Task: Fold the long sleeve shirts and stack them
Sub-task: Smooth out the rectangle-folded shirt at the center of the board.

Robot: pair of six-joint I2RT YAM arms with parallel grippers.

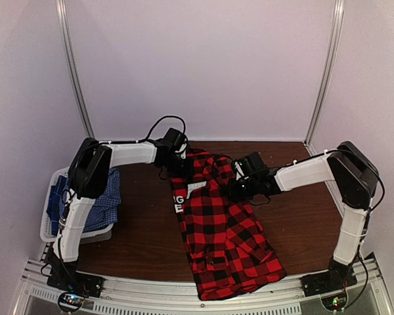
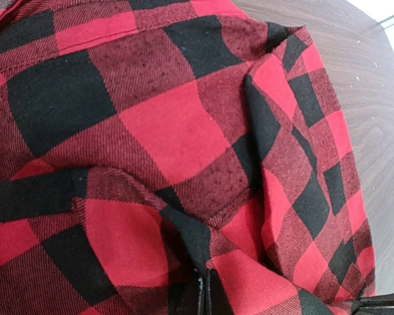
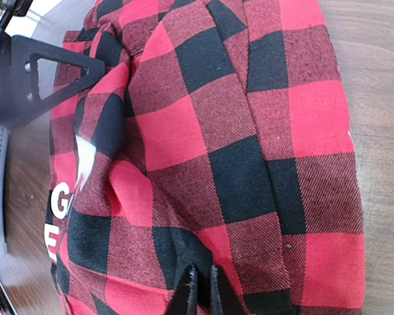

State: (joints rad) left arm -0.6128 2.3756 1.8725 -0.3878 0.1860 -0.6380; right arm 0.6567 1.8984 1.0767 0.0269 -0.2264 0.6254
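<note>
The red-and-black plaid shirt (image 1: 226, 230) lies lengthwise down the middle of the brown table (image 1: 144, 236), its white lettered patch (image 1: 178, 201) showing on the left side. My left gripper (image 1: 178, 157) sits at the shirt's far left corner and is shut on a ridge of plaid cloth (image 2: 184, 131), fingertips together (image 2: 209, 294). My right gripper (image 1: 238, 189) is at the shirt's right edge, near the far end. In the right wrist view it (image 3: 201, 289) pinches a fold of the plaid (image 3: 249, 164). The blue-and-white check shirt (image 1: 105, 197) lies bunched in the basket.
A pale grey plastic basket (image 1: 49, 226) stands at the table's left edge beside the left arm. The shirt's near end (image 1: 240, 285) reaches the table's front rail. White walls close in the back and sides. Part of the left arm (image 3: 26, 72) shows in the right wrist view.
</note>
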